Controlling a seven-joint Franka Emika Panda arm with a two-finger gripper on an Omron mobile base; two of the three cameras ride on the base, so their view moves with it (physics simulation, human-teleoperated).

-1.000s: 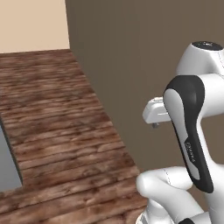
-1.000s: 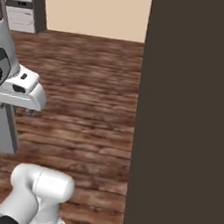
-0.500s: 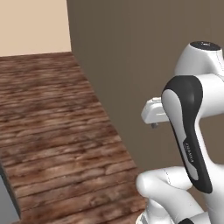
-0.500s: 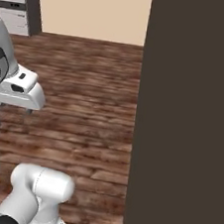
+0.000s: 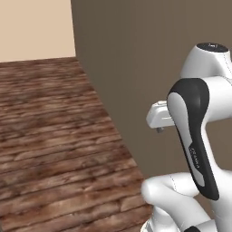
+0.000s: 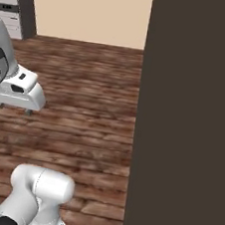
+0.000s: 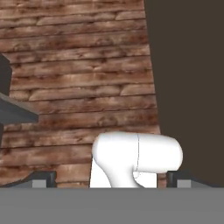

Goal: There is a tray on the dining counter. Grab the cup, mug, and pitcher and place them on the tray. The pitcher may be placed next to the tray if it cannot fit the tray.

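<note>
Two fingertips (image 7: pixel 43 178) sit far apart at the bottom of the hand view, so we read the gripper (image 7: pixel 112 178) as wide open w/ nothing in it. It's tucked close to the robot's body, just beside the dark panel (image 5: pixel 149 54), and aimed down at the wood floor (image 5: pixel 54 136).

Outward from there: the floor runs along the foot of the dark panel to a beige wall (image 6: pixel 87 11) at the panel's far end. A grey slab edge (image 7: pixel 13 111) pokes in on the side away from the panel.

Key relation: we can't tell which way the cup, mug, pitcher or tray lie from the hand, nor the pitcher's axis. Our guess is they're past or behind the dark panel, so the base prob. has to drive on before any reach.

Vs. 1 s ago: the whole scene has slid in both base views. A grey block at the floor's edge, opposite the panel, has left the left base view. That's the camera going w/ the base, not things moving. Arm pose and finger gap look unchanged.
</note>
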